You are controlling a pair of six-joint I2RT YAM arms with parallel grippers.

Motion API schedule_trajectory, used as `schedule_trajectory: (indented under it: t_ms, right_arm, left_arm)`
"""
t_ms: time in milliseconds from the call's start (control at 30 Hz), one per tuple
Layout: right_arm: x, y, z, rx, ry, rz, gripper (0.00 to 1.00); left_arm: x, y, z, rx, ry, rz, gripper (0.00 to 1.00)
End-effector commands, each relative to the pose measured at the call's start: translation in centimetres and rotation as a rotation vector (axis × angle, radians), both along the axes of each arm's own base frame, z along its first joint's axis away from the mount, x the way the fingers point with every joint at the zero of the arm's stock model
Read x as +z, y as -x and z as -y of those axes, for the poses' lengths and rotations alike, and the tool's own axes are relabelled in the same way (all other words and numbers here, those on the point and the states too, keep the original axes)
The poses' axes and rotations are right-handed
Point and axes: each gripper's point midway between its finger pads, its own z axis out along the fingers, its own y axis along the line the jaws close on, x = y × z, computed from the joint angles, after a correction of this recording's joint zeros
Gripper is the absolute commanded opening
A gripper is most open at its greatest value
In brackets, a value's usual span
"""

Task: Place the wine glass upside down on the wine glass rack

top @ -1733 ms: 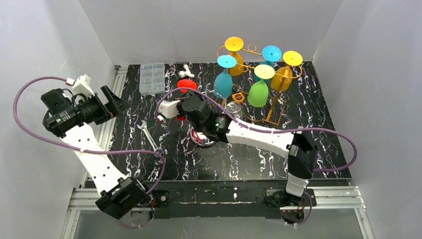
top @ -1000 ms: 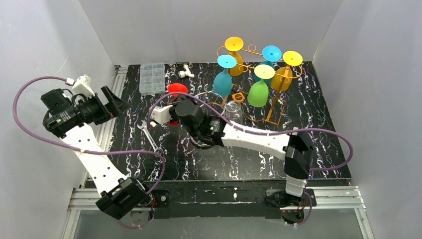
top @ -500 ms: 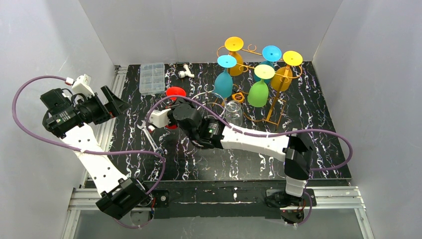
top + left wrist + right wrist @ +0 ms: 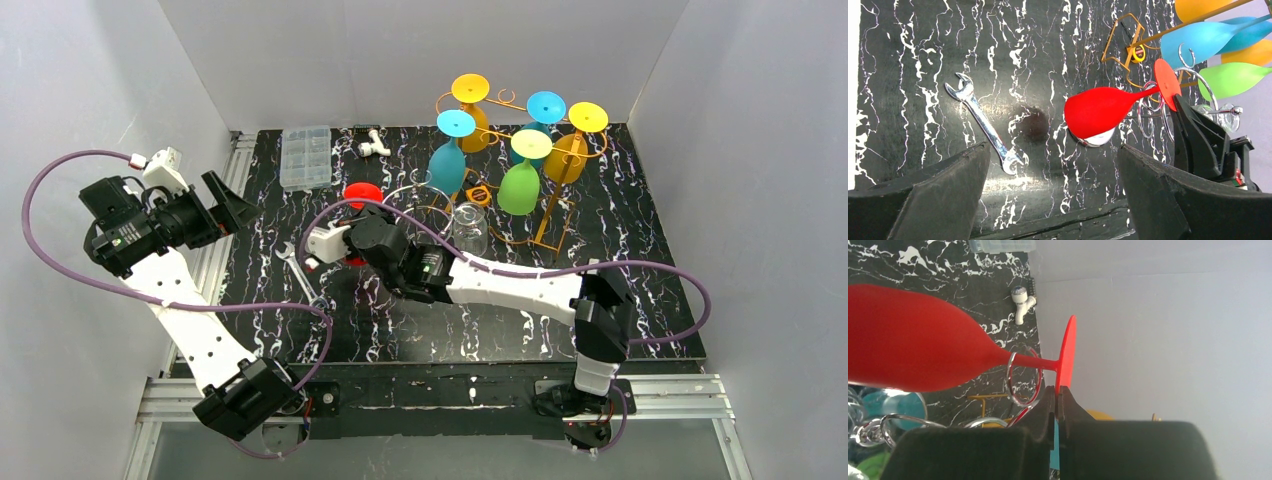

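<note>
**Over the middle of the worktop, a red glass carried by its foot**

Across the black marbled worktop (image 4: 480, 330) the biggest fixture is the gold wire rack (image 4: 553, 215) at the far right. Five coloured glasses (image 4: 520, 185) hang there bowl-down with their feet on top, which is the pose the task wants and explains most of what follows. The right arm (image 4: 520, 285) reaches leftward over the centre, to a silver wire rack. The left arm (image 4: 185, 310) is folded back at the left edge. Its hand (image 4: 232, 203) is spread wide and grasps nothing, seemingly parked to keep the path free while its camera looks over the scene.

The red wine glass (image 4: 1098, 110) is held upside down in the air, foot on top, with a shadow on the worktop below. The right hand (image 4: 1057, 392) is clenched on the rim of the foot alone, one finger pressed flat on each face of the disc. I judge this grip deliberate: it leaves bowl and stem free, so the stem can slide into a rack slot now that the bowl points downward. Seating the glass in the silver rack and letting go remain.

Smaller things sit apart from the action:
- a clear glass (image 4: 468, 225) near the rack
- a plastic parts box (image 4: 306, 157) at the far edge
- a wrench (image 4: 983, 122) left of the red glass
- a white fitting (image 4: 1022, 305)

A silver ring (image 4: 1023, 377) crosses the stem in the right wrist view; whether it is around the stem or behind it I cannot tell.
</note>
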Motion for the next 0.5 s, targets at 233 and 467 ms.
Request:
schedule_trajectory:
  t_ms: [233, 467]
  right_arm:
    - [3.9, 0.7, 2.2, -0.032, -0.130, 0.018, 0.01]
    - [4.7, 0.8, 2.5, -0.018, -0.133, -0.008, 0.01]
  left_arm:
    - [1.4, 0.3, 0.2, 0.000, -0.022, 0.033, 0.98]
    - [1.6, 0.4, 0.2, 0.001, -0.036, 0.042, 0.98]
